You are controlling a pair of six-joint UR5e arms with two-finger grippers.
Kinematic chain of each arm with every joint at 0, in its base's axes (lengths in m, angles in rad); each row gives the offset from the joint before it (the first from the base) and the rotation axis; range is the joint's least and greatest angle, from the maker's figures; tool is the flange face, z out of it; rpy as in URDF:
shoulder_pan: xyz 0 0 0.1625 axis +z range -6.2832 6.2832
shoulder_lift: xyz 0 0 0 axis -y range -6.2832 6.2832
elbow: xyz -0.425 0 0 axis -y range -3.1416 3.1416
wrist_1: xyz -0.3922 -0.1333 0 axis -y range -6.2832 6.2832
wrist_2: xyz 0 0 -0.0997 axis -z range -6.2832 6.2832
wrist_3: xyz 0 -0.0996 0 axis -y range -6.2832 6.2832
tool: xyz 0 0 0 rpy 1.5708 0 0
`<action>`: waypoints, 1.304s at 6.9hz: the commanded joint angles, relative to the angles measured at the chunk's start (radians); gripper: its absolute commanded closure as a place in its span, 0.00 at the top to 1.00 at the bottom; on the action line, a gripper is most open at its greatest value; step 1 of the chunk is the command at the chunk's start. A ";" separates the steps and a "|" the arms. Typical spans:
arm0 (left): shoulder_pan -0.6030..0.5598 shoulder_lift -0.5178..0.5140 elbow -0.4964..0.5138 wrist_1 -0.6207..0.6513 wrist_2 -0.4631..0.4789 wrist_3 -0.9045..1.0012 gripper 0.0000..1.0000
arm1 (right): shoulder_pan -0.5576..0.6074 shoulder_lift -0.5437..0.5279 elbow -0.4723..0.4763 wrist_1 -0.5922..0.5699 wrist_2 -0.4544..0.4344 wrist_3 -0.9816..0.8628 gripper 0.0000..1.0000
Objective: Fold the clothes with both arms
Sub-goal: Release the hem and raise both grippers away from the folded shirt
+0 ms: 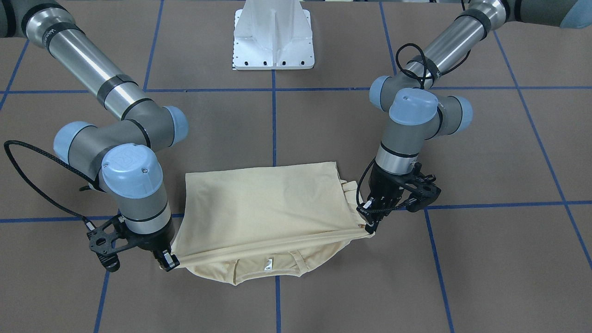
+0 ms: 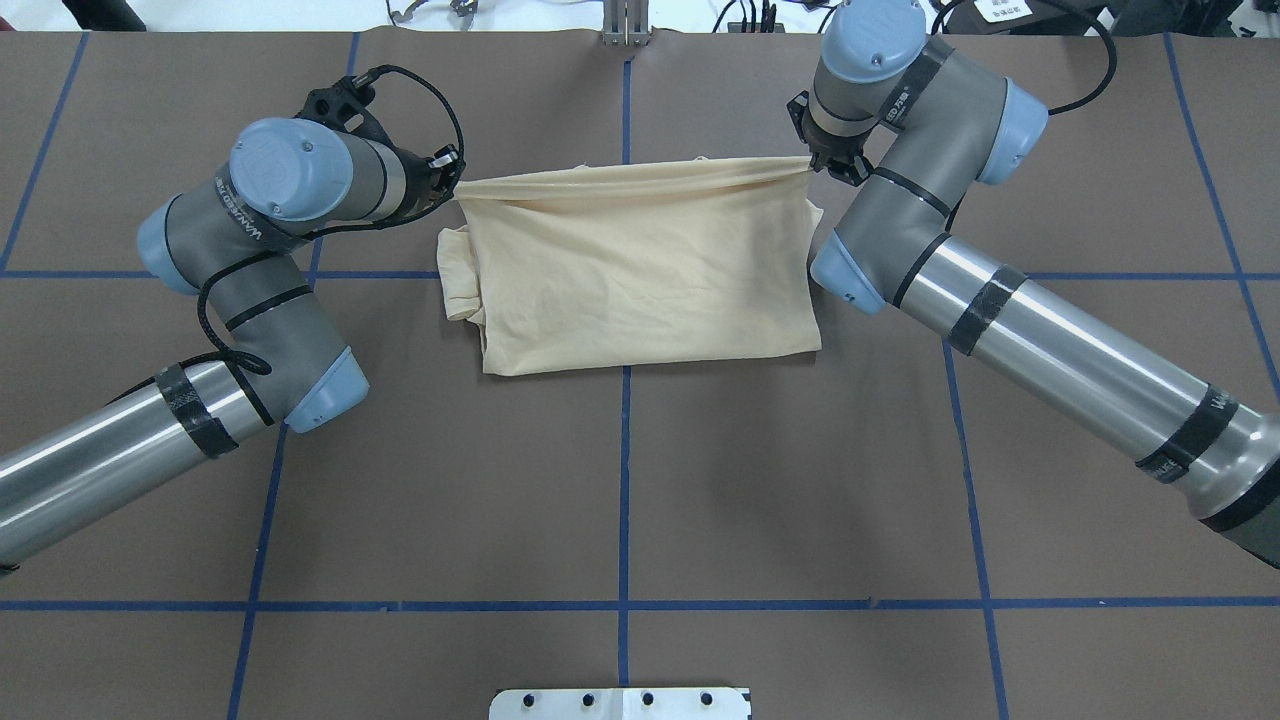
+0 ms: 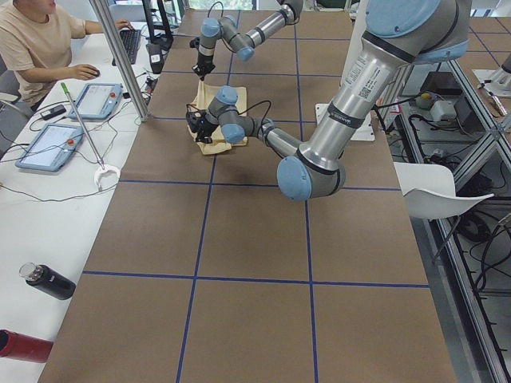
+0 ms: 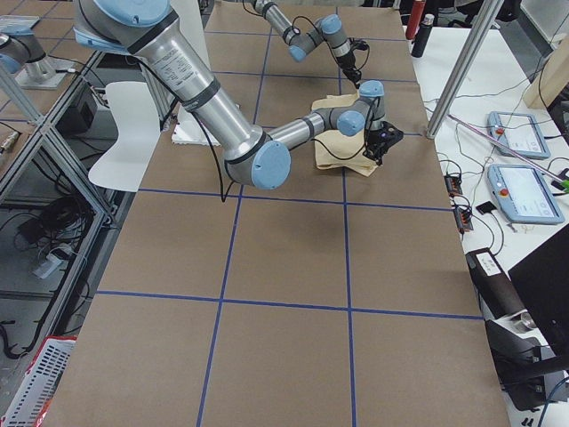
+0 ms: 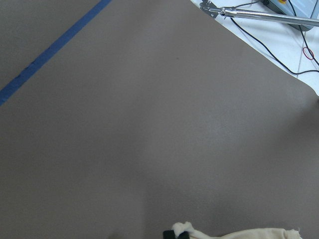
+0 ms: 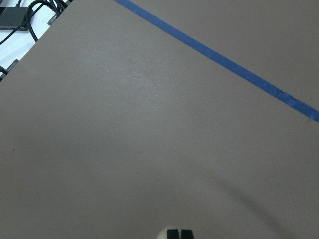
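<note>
The cream-yellow shirt (image 1: 259,203) lies folded into a rectangle on the brown table (image 2: 640,480). Its edge farthest from the robot is pulled taut between the two grippers. My left gripper (image 1: 370,225) is shut on one end of that edge, also seen in the overhead view as the left gripper (image 2: 450,188). My right gripper (image 1: 169,262) is shut on the other end, the right gripper (image 2: 826,166). Under the stretched edge the ribbed neckline with its white tag (image 1: 267,264) shows. A bunched sleeve (image 2: 458,285) sticks out on the left arm's side. Cream fabric (image 5: 249,234) shows at the left wrist view's bottom.
The white pedestal base (image 1: 274,41) stands at the robot's side of the table. Blue tape lines (image 2: 625,480) grid the brown surface. A person (image 3: 36,40) sits at a side desk with tablets (image 3: 46,145); bottles (image 3: 48,281) lie near that desk's end.
</note>
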 commanded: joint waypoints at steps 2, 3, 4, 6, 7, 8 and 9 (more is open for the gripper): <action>0.001 -0.019 0.052 -0.048 0.000 0.000 0.10 | -0.016 0.003 -0.029 0.018 -0.035 0.000 0.21; 0.001 -0.021 0.068 -0.060 0.001 0.001 0.15 | -0.016 0.005 -0.029 0.020 -0.035 0.000 0.22; -0.001 -0.021 0.071 -0.060 0.001 0.001 0.17 | -0.016 0.006 -0.029 0.020 -0.035 0.000 0.23; -0.013 -0.017 0.088 -0.059 0.001 0.004 0.36 | -0.014 0.008 -0.027 0.061 -0.034 0.002 0.36; -0.033 -0.016 0.089 -0.059 0.003 0.007 0.43 | -0.014 0.009 -0.019 0.063 -0.029 0.003 0.43; -0.044 -0.017 0.089 -0.059 0.003 0.007 0.50 | -0.014 0.026 -0.019 0.063 -0.026 0.005 0.53; -0.068 -0.017 0.080 -0.060 0.001 0.009 0.55 | -0.014 0.043 -0.021 0.078 -0.026 0.006 0.58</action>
